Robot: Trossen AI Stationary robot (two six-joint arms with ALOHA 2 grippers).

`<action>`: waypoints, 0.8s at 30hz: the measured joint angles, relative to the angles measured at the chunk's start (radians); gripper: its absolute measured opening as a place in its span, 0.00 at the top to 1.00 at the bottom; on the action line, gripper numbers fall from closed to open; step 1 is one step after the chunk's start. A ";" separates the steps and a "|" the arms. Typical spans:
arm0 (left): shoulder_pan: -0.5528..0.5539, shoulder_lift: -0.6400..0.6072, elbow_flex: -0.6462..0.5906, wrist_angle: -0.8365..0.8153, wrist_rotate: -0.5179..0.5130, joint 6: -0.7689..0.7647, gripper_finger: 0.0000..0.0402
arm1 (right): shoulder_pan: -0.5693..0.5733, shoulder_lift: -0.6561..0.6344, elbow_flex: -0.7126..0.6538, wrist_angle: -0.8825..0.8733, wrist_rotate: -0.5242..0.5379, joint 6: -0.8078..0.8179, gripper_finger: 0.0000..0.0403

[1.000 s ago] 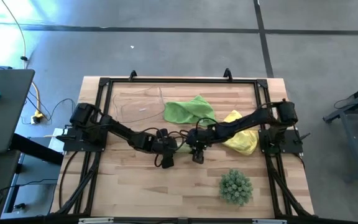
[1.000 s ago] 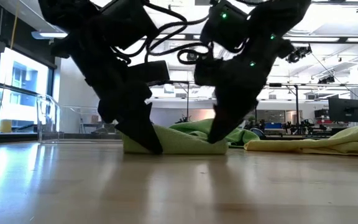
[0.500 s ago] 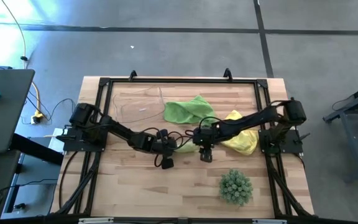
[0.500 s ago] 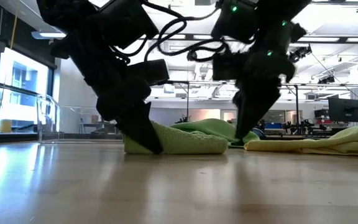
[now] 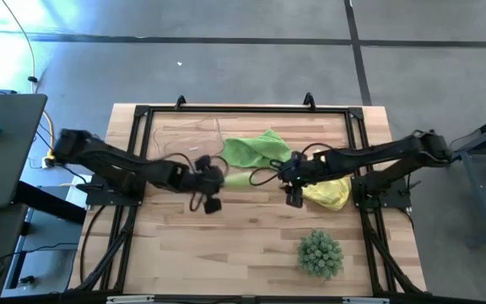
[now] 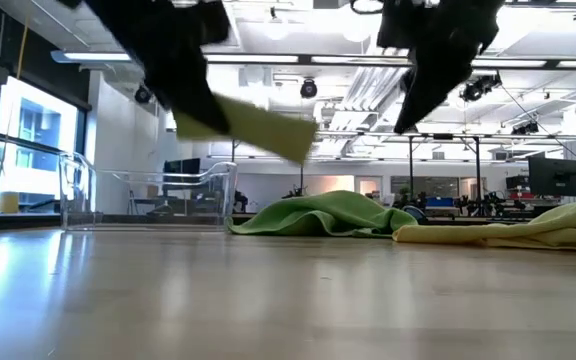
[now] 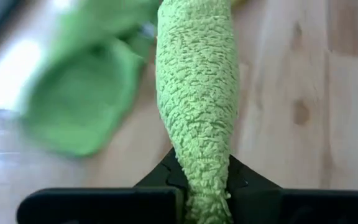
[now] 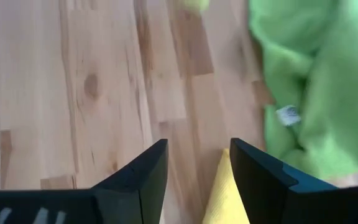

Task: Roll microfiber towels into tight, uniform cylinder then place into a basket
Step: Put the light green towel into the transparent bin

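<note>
Rolled green towel [image 7: 194,106], clamped at one end by left fingers [image 7: 166,180], points lengthwise toward right fingers [image 8: 257,165], spread empty.

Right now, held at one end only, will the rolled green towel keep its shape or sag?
The rolled green towel juts out past the left jaws in the air, so it seems light and fairly firm. It narrows where pinched, so it is probably soft. The loose green towel lies crumpled; unrolled, it would likely flop.

You had open worktop [image 5: 226,245] along the near side, obstructed only by the spiky plant [image 5: 321,253] at near right. The loose green towel [image 5: 256,149] and yellow towel [image 5: 327,187] occupied the centre and right. The clear basket [image 6: 148,195] stood at far left.
</note>
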 joint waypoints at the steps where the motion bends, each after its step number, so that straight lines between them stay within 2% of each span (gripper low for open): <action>1: 0.008 -0.033 0.002 -0.029 -0.028 0.000 0.96 | 0.000 -0.016 0.000 0.006 0.004 0.000 0.59; 8: 0.089 -0.263 0.001 -0.316 -0.186 0.030 0.96 | 0.009 -0.085 0.000 0.008 0.024 -0.053 0.59; 11: 0.147 -0.320 -0.005 -0.461 -0.208 0.009 0.96 | 0.023 -0.099 0.001 0.014 0.055 -0.070 0.59; 15: 0.228 -0.329 -0.006 -0.582 -0.216 -0.003 0.96 | 0.054 -0.104 0.001 0.014 0.096 -0.083 0.59; 19: 0.307 -0.307 -0.029 -0.572 -0.193 0.061 0.96 | 0.087 -0.109 -0.037 0.088 0.155 -0.080 0.59; 24: 0.393 -0.272 -0.092 -0.523 -0.086 0.168 0.96 | 0.109 -0.182 -0.247 0.269 0.162 -0.014 0.59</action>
